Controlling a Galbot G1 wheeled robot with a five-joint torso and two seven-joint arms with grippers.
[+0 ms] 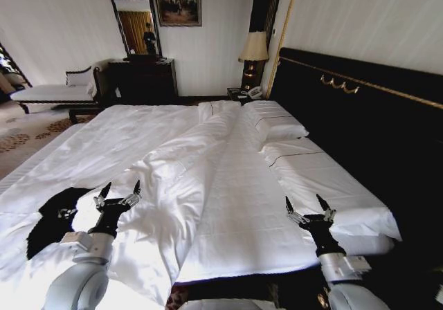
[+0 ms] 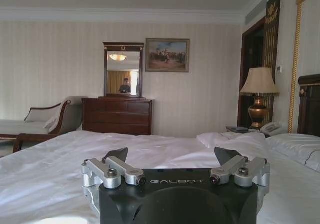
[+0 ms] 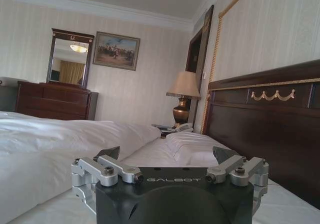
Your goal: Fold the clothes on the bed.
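Note:
A black T-shirt with white lettering lies crumpled on the white duvet near the bed's foot, at the left of the head view. My left gripper hovers open just to the right of the shirt, apart from it. My right gripper hangs open over the bed's right side near the pillows, with nothing between its fingers. Each wrist view shows its own gripper, left and right, spread wide above the white bedding. The bed has a tall dark headboard with gold trim.
White pillows lie by the headboard. A lamp and a telephone stand on the nightstand beyond. A dark dresser with a mirror and a pale chaise longue line the far wall. The duvet is bunched in a ridge down the middle.

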